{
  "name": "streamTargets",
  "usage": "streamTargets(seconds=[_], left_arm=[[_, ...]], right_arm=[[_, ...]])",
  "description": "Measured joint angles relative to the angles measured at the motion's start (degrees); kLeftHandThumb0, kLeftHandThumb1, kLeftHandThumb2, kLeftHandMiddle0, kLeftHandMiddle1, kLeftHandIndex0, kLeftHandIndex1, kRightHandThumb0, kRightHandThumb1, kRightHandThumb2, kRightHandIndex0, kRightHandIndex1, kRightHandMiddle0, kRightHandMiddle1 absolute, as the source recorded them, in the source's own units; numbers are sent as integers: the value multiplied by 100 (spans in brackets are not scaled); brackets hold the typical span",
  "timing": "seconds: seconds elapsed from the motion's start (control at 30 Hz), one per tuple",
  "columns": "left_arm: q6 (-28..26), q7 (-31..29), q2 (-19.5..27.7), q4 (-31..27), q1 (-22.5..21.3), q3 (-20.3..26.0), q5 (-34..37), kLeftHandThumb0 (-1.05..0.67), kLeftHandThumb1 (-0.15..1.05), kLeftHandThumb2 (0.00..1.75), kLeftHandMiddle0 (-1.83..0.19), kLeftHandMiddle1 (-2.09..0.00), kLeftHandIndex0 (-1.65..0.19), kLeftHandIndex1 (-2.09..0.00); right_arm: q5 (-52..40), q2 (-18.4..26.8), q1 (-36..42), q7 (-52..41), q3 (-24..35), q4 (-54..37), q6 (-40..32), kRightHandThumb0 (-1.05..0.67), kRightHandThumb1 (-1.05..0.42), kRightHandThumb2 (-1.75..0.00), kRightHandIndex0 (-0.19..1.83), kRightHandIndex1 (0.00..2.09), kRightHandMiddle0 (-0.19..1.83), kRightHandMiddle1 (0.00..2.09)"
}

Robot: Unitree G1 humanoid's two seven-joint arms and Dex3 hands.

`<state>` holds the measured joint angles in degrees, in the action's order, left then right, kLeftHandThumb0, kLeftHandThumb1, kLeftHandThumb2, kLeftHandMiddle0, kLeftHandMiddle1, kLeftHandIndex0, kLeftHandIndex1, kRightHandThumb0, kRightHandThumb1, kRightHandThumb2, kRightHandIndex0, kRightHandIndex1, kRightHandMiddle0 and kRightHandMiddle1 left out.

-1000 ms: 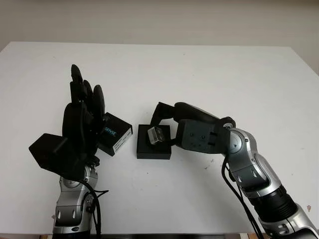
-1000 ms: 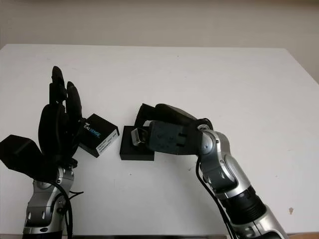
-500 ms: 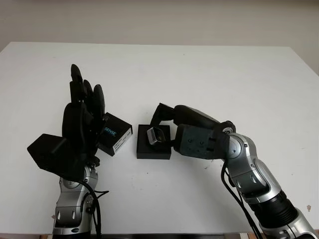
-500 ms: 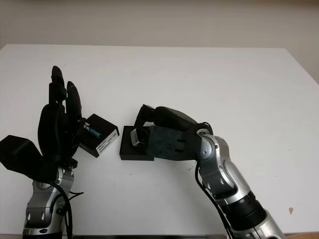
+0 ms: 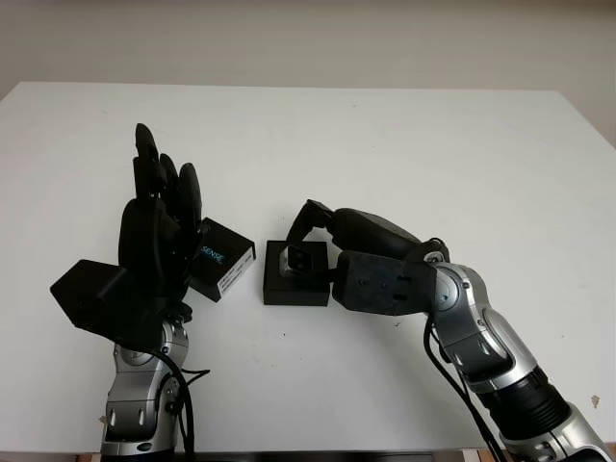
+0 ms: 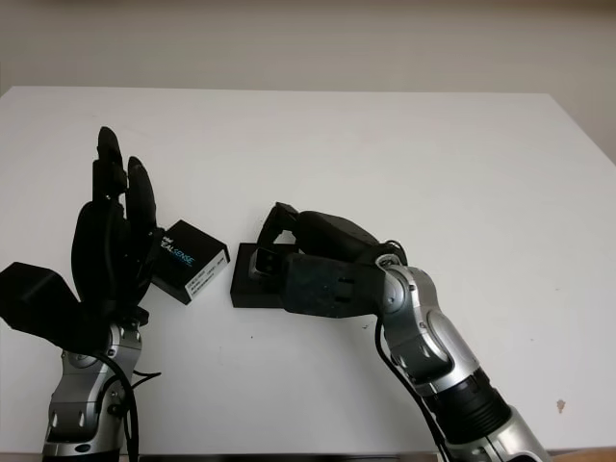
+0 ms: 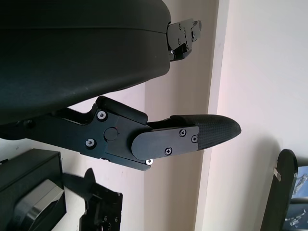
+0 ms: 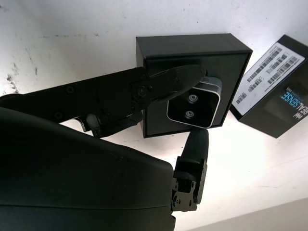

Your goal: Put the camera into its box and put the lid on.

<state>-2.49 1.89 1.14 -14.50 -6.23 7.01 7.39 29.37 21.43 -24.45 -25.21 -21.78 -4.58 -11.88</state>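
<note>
Right hand (image 5: 322, 252) — fingers opening around the silver camera (image 8: 194, 104), releasing it in the open black box (image 5: 296, 286), which sits near the middle of the white table (image 5: 404, 144). The lid (image 5: 222, 258), printed with lettering, lies just left of the box. Left hand (image 5: 159, 241) — raised upright beside the lid, open, holding nothing.
</note>
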Motion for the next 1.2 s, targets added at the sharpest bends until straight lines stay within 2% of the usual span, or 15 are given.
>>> streamTargets(seconds=[0.5,0.67,0.83,0.97,1.2], left_arm=[[4,20,-1,-8,34,-5,-18,-71,105,51,19,0,19,0],[4,20,-2,-32,43,-16,-28,-71,105,51,19,0,19,0],[3,27,-37,-47,68,-22,-41,-70,105,51,19,0,19,0],[4,26,-36,-49,101,-17,-53,-69,105,51,19,0,19,0],[-13,9,-36,-74,152,23,12,-70,105,49,19,0,19,0]], right_arm=[[-143,94,0,-72,159,89,364,-55,-98,-5,3,5,-13,94],[-311,122,-28,-37,325,177,609,-61,-96,-5,8,8,-7,90],[-547,122,-104,105,568,211,957,-67,-91,-4,18,12,-3,98],[-662,123,-109,102,744,-44,925,-71,-90,-5,23,13,0,89],[-162,116,-20,1002,801,-219,1512,-72,-89,-5,27,15,3,84]])
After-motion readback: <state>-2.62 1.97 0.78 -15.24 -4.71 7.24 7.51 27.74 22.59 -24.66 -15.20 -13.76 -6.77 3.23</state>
